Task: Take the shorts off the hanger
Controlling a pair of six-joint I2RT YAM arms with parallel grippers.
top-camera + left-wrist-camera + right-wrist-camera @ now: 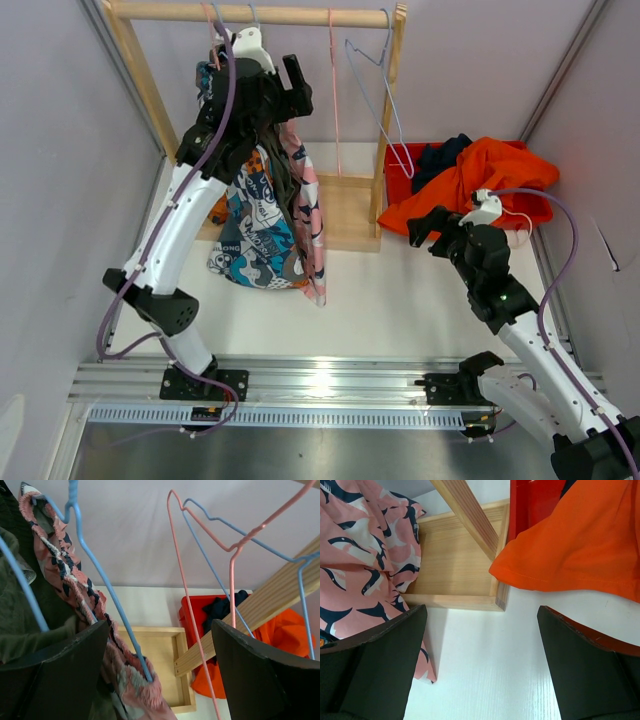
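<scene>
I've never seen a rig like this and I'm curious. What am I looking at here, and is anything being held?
The left arm and right arm are robot arms bolted to a white table, each ending in a two-finger gripper. The wide picture looks down from above and behind them. The other two come from cameras on the wrists, so the dark shapes at the bottom are each gripper's own fingers. On a wooden rack hang cartoon-print shorts, pink patterned shorts and olive green shorts. A red bin holds navy shorts and orange shorts. The left gripper is up among the hanging clothes, the right gripper low over the table. Both are open and hold nothing.
</scene>
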